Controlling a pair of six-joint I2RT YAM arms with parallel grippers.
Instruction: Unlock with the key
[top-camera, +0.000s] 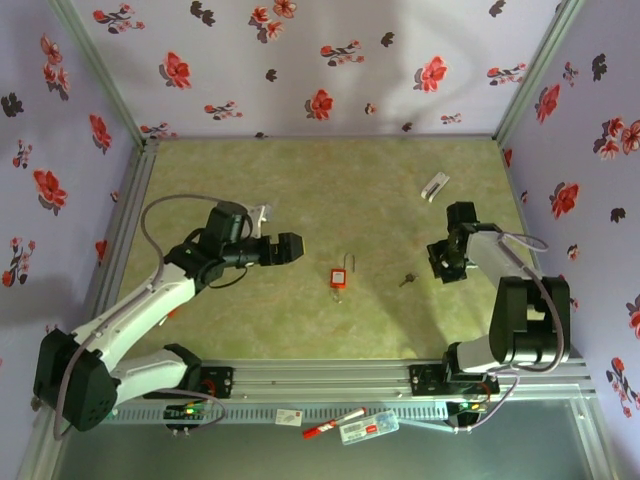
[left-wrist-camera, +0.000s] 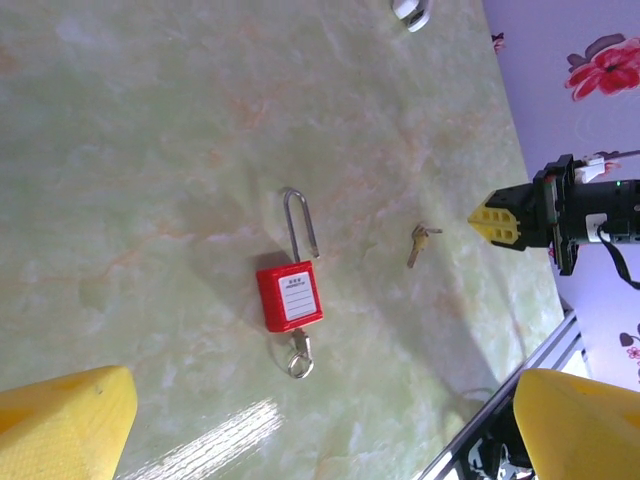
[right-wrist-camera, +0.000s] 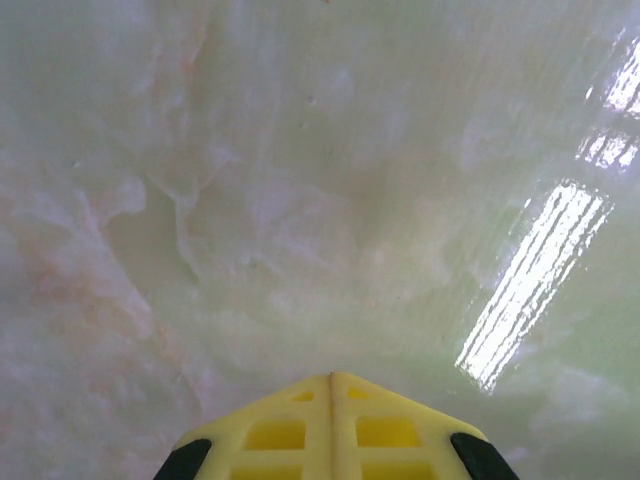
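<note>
The key (top-camera: 406, 280), tiny and dark, lies flat on the green table between the padlock and my right gripper; in the left wrist view the key (left-wrist-camera: 420, 243) lies a little right of the lock. The red padlock (top-camera: 339, 277) lies flat with its wire shackle pointing to the far side. A small metal ring sticks out of the near end of the padlock (left-wrist-camera: 290, 297). My right gripper (top-camera: 445, 268) is shut with nothing in it, just right of the key, its yellow tips (right-wrist-camera: 331, 378) pressed together. My left gripper (top-camera: 292, 247) is wide open, left of the padlock, with its yellow fingers (left-wrist-camera: 60, 420) at the bottom corners of its wrist view.
A small white clip-like piece (top-camera: 435, 186) lies at the far right of the table. Flowered walls close in the back and both sides. An aluminium rail (top-camera: 330, 378) runs along the near edge, with small items (top-camera: 350, 425) on the shelf below it.
</note>
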